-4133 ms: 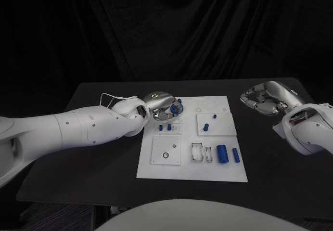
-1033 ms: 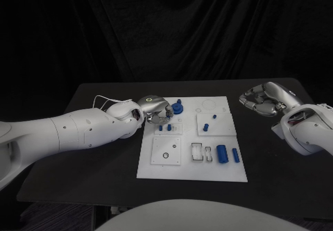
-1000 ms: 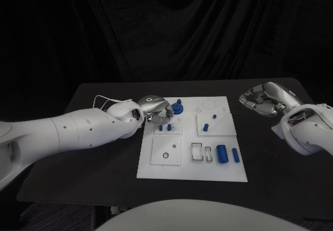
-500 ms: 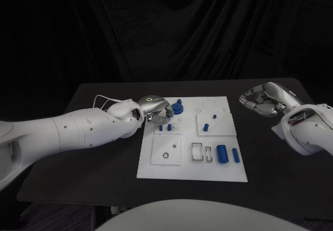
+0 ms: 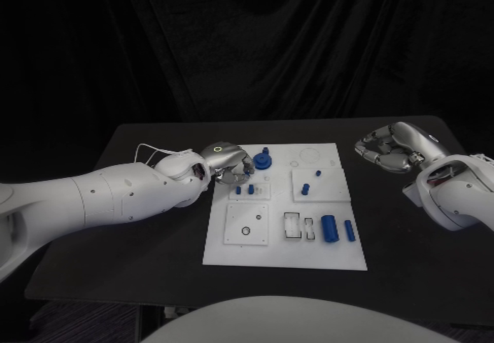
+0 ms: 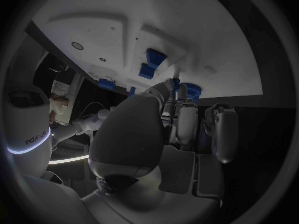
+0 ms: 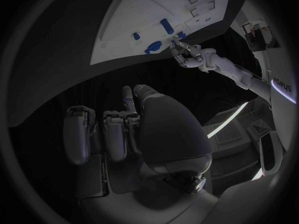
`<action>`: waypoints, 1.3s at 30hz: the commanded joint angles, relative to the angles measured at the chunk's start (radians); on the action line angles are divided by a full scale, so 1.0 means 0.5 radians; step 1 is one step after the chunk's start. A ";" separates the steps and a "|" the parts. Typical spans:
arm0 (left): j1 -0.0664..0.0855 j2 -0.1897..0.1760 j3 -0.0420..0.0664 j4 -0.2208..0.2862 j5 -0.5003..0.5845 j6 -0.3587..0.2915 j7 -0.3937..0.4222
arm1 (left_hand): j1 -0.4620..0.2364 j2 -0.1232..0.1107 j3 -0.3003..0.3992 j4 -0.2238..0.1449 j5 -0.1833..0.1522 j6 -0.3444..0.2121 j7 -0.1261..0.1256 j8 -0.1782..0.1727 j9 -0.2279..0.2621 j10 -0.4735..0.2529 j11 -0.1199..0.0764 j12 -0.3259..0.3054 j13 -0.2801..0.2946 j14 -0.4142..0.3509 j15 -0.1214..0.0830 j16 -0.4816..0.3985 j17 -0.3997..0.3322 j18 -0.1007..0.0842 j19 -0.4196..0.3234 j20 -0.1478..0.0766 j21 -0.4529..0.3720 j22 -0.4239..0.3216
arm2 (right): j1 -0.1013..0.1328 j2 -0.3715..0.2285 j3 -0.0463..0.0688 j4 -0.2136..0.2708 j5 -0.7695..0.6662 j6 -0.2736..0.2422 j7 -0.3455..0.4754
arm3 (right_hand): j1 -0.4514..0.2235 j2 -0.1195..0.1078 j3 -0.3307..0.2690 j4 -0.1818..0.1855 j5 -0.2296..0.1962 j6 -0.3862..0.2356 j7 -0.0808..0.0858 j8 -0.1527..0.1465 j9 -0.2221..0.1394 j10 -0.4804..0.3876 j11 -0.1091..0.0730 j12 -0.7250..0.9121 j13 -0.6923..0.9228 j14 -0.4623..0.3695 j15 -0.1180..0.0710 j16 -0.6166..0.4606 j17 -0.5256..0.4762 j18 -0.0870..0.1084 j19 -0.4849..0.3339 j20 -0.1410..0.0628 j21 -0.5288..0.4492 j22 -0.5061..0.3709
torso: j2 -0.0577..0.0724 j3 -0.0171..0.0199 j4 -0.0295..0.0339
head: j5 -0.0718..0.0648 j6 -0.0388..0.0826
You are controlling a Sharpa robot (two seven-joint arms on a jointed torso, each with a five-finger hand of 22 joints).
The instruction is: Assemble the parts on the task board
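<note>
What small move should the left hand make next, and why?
Probably lower its fingers beside the blue knob-shaped part. The left hand sits right beside it at the task board's far-left corner, apparently holding a small blue part, while the right hand waits off the board.

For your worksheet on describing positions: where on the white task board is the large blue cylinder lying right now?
In the head view, the large blue cylinder lies on the white task board, on its near right part, between a white rectangular slot and a slimmer blue cylinder.

Right hand (image 7: 134,134) (fingers curled in) faces task board (image 7: 143,15).
</note>
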 commanded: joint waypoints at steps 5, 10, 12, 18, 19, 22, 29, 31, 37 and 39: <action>-0.003 -0.010 0.001 0.010 -0.003 -0.051 0.035 | 0.013 -0.004 -0.002 -0.014 0.010 -0.020 -0.003 -0.016 -0.005 -0.001 -0.006 0.004 0.005 -0.019 -0.001 -0.017 -0.011 -0.015 -0.018 0.001 -0.015 0.406 | -0.007 -0.002 0.001 0.000 -0.005 0.008 -0.010 | 0.025 -0.004 0.010 -0.008 0.013 0.013 0.001 -0.007 -0.001 0.205 0.008 0.005 0.527 0.207 0.013 0.006 0.527 0.026 0.087 0.012 -0.013 0.450 | 0.001 -0.0011 0.000 | 0.007 0.000; -0.004 -0.006 0.001 0.007 -0.003 -0.021 0.029 | 0.011 -0.003 -0.003 -0.013 0.005 -0.026 -0.003 -0.023 -0.009 -0.007 -0.006 0.002 0.006 -0.024 0.000 -0.022 -0.018 -0.013 -0.024 0.001 -0.023 0.403 | -0.008 0.001 0.001 -0.001 -0.005 0.009 -0.010 | 0.025 -0.004 0.010 -0.008 0.013 0.013 0.001 -0.007 -0.001 0.205 0.008 0.005 0.527 0.207 0.013 0.006 0.527 0.026 0.087 0.012 -0.013 0.450 | 0.000 -0.0010 0.001 | 0.003 0.000; -0.004 -0.002 0.001 0.004 -0.003 -0.010 0.028 | 0.011 -0.003 -0.003 -0.013 0.005 -0.027 -0.003 -0.023 -0.009 -0.007 -0.006 0.002 0.006 -0.025 0.000 -0.023 -0.020 -0.012 -0.025 0.001 -0.024 0.403 | -0.008 0.001 0.001 -0.001 -0.005 0.010 -0.011 | 0.025 -0.004 0.010 -0.008 0.013 0.013 0.001 -0.007 -0.001 0.205 0.008 0.005 0.527 0.207 0.013 0.006 0.527 0.026 0.087 0.012 -0.013 0.450 | 0.001 -0.0005 0.001 | 0.003 0.000; -0.007 0.008 0.001 -0.009 -0.003 0.018 0.023 | 0.011 -0.002 -0.003 -0.013 0.002 -0.029 -0.003 -0.026 -0.011 -0.009 -0.006 0.001 0.007 -0.027 0.000 -0.024 -0.023 -0.012 -0.027 0.001 -0.027 0.401 | -0.009 0.000 0.001 0.000 -0.005 0.010 -0.011 | 0.025 -0.004 0.010 -0.008 0.013 0.013 0.001 -0.007 -0.001 0.205 0.008 0.005 0.527 0.207 0.013 0.006 0.527 0.026 0.087 0.012 -0.013 0.450 | 0.002 0.0003 0.002 | 0.000 0.000; -0.008 0.010 0.001 -0.011 -0.003 0.024 0.022 | 0.011 -0.002 -0.003 -0.013 0.002 -0.029 -0.003 -0.026 -0.011 -0.009 -0.006 0.001 0.007 -0.027 0.000 -0.024 -0.023 -0.012 -0.027 0.001 -0.027 0.401 | -0.009 0.000 0.001 0.000 -0.005 0.010 -0.012 | 0.025 -0.004 0.010 -0.008 0.013 0.013 0.001 -0.007 -0.001 0.205 0.008 0.005 0.527 0.207 0.013 0.006 0.527 0.026 0.087 0.012 -0.013 0.450 | 0.002 0.0005 0.004 | -0.003 0.000; -0.012 0.014 0.001 -0.016 -0.003 0.032 0.020 | 0.011 -0.002 -0.003 -0.013 0.002 -0.029 -0.003 -0.026 -0.011 -0.009 -0.006 0.001 0.007 -0.027 0.000 -0.024 -0.023 -0.012 -0.027 0.001 -0.027 0.401 | -0.009 -0.001 0.001 0.000 -0.005 0.010 -0.012 | 0.025 -0.004 0.010 -0.008 0.013 0.013 0.001 -0.007 -0.001 0.205 0.008 0.005 0.527 0.207 0.013 0.006 0.527 0.026 0.087 0.012 -0.013 0.450 | 0.002 0.0010 0.003 | -0.004 0.000; -0.017 0.024 0.001 -0.022 -0.003 0.052 0.018 | 0.009 -0.001 -0.004 -0.013 -0.001 -0.032 -0.003 -0.029 -0.012 -0.011 -0.006 0.001 0.008 -0.027 0.001 -0.024 -0.022 -0.012 -0.028 0.001 -0.027 0.401 | -0.009 0.001 0.001 0.000 -0.005 0.010 -0.011 | 0.025 -0.004 0.010 -0.008 0.013 0.013 0.001 -0.007 -0.001 0.205 0.008 0.005 0.527 0.207 0.013 0.006 0.527 0.026 0.087 0.012 -0.013 0.450 | 0.002 -0.0008 -0.003 | 0.004 0.000; -0.019 0.025 0.001 -0.023 -0.003 0.060 0.017 | 0.009 -0.001 -0.004 -0.013 -0.001 -0.032 -0.003 -0.029 -0.012 -0.011 -0.006 0.001 0.008 -0.027 0.001 -0.024 -0.022 -0.012 -0.028 0.001 -0.027 0.401 | -0.009 0.001 0.001 0.000 -0.005 0.010 -0.011 | 0.025 -0.004 0.010 -0.008 0.013 0.013 0.001 -0.007 -0.001 0.205 0.008 0.005 0.527 0.207 0.013 0.006 0.527 0.026 0.087 0.012 -0.013 0.450 | 0.002 0.0001 -0.003 | 0.002 0.000; -0.024 0.025 0.001 -0.022 -0.003 0.080 0.014 | 0.008 -0.001 -0.005 -0.013 -0.004 -0.034 -0.004 -0.032 -0.014 -0.012 -0.006 0.001 0.009 -0.031 0.001 -0.028 -0.028 -0.011 -0.030 0.001 -0.030 0.401 | -0.009 0.001 0.001 0.001 -0.005 0.010 -0.011 | 0.025 -0.004 0.010 -0.008 0.013 0.013 0.001 -0.007 -0.001 0.205 0.008 0.005 0.527 0.207 0.013 0.006 0.527 0.026 0.087 0.012 -0.013 0.450 | 0.001 0.0002 0.000 | 0.000 0.000; -0.026 0.025 0.001 -0.022 -0.003 0.082 0.015 | 0.007 -0.002 -0.006 -0.013 -0.005 -0.037 -0.005 -0.035 -0.016 -0.014 -0.006 0.000 0.009 -0.032 0.001 -0.028 -0.028 -0.011 -0.031 0.001 -0.031 0.400 | -0.009 0.001 0.001 0.001 -0.005 0.010 -0.011 | 0.025 -0.004 0.010 -0.008 0.013 0.013 0.001 -0.007 -0.001 0.205 0.008 0.005 0.527 0.207 0.013 0.006 0.527 0.026 0.087 0.012 -0.013 0.450 | 0.000 0.0011 0.000 | 0.000 0.000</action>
